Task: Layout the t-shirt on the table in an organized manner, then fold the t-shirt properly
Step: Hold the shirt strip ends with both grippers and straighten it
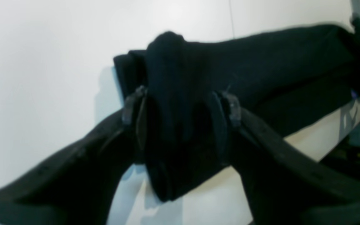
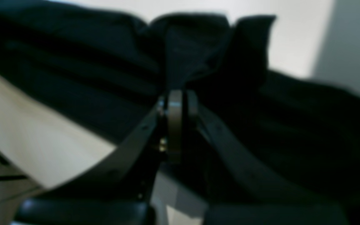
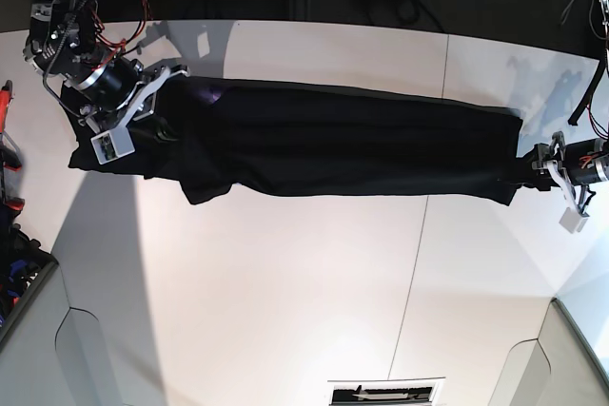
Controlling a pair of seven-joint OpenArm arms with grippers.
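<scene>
Both fingers: right (image 2: 176, 103) clamped on soft black t-shirt (image 3: 343, 154), left (image 1: 180, 107) apart around it.

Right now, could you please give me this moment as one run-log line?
t-shirt: stretched long across table | right gripper: shut on t-shirt end | left gripper: jaws wide around other end, grip unclear | fold: not finished

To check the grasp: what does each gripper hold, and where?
The right gripper pinches the t-shirt at one end; the left gripper straddles bunched cloth at the other end.
</scene>
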